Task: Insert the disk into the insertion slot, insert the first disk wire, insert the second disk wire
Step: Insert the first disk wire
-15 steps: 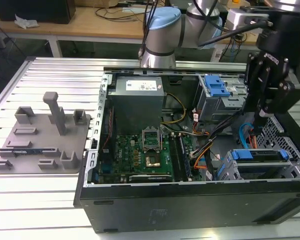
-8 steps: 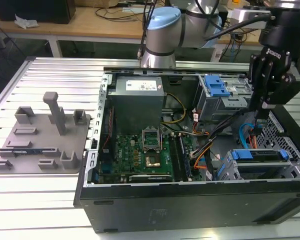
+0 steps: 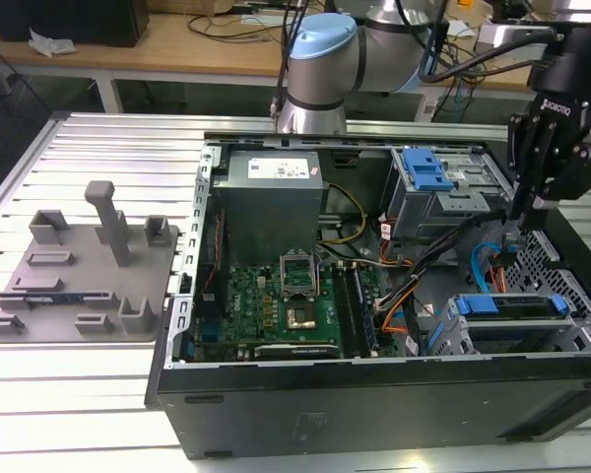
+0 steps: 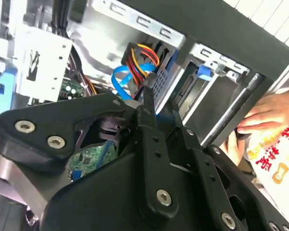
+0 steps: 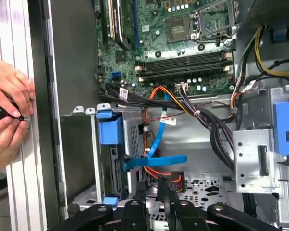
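- Jaws [image 3: 517,235] hang inside the open computer case [image 3: 374,414]. They are drawn close together, pinching a black connector [image 5: 172,183] that carries orange and red wires.
- The disk [image 3: 517,313] stands on its edge in the insertion slot [image 3: 451,333], with its blue carrier showing along the end. It sits in the case corner nearest the counter [image 3: 98,394] edge on the exterior view's right, just below the jaws.
- A blue flat cable [image 5: 156,161] loops between the jaws and the insertion slot. Part of it lies across the slot's open end in the first wrist view.
- A person's hands [image 5: 7,110] rest on the counter slats, just outside the case wall.
- A grey fixture plate [image 3: 79,286] lies on the counter by its edge on the exterior view's left, well apart from the jaws.
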Tool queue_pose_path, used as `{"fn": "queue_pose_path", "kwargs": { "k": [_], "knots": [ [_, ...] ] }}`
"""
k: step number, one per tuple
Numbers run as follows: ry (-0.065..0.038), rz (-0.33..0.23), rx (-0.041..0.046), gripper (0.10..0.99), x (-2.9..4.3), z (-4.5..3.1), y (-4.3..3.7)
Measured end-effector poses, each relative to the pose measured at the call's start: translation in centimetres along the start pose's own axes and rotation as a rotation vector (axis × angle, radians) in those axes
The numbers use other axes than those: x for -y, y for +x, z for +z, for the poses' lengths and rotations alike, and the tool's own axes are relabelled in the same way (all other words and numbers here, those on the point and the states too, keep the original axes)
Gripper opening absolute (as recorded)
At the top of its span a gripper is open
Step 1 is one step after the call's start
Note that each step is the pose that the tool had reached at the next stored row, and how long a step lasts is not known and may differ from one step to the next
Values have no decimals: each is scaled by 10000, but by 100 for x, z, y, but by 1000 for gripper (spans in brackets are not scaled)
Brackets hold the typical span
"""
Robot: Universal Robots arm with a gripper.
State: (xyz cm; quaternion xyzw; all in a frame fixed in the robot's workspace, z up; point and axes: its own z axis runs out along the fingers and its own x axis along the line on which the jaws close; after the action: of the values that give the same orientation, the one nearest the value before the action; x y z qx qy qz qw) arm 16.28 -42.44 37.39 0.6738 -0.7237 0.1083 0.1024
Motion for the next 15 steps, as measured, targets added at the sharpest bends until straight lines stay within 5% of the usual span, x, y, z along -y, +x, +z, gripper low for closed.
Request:
{"fn": "queue_pose_path", "kwargs": {
  "k": [2, 10, 15],
  "knots": [
    [10, 0, -126, 290, 17, -4, -143],
    [-13, 441, -148, 290, 15, 61, -170],
    [8, 445, -377, 290, 15, 128, -177]
  ]
}}
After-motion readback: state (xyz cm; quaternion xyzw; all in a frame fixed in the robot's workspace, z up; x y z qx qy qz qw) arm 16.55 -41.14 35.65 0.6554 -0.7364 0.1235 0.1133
